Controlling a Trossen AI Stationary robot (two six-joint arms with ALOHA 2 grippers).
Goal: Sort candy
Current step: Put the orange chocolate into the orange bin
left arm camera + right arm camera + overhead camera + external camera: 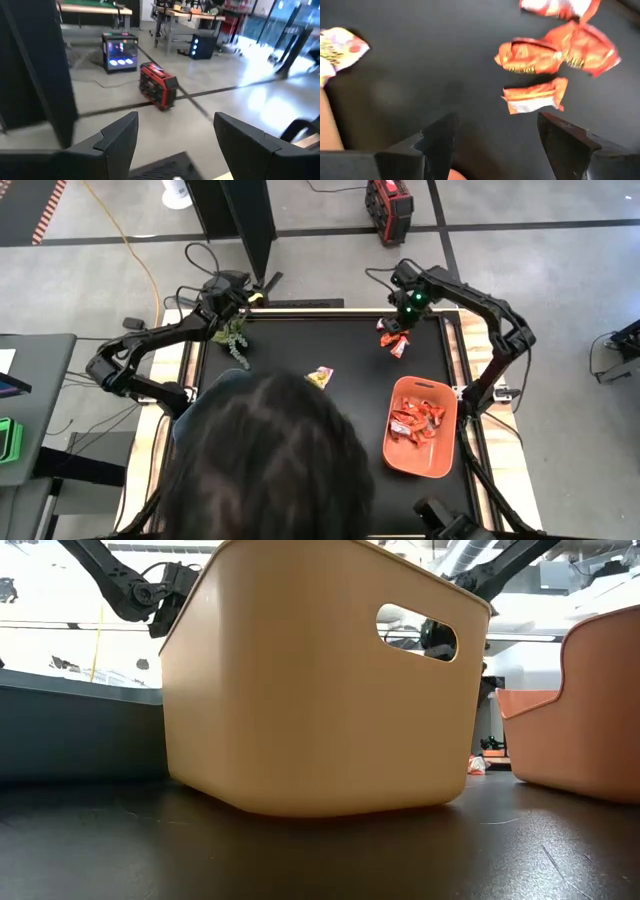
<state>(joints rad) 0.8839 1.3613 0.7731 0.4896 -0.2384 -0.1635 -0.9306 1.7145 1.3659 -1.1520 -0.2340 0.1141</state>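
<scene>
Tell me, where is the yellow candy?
In the high view, the small yellow wrapped candy lies alone mid-table on the black tabletop, just beyond a person's dark hair and left of the orange plastic bin.

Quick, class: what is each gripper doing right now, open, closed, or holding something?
Left gripper: open, holding nothing, at the table's far left corner.
Right gripper: open, holding nothing, above the loose orange-red candy on the table.

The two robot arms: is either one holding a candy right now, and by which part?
Neither. The right tool hangs open above loose orange-red candies on the table; the left tool is open and empty.
</scene>
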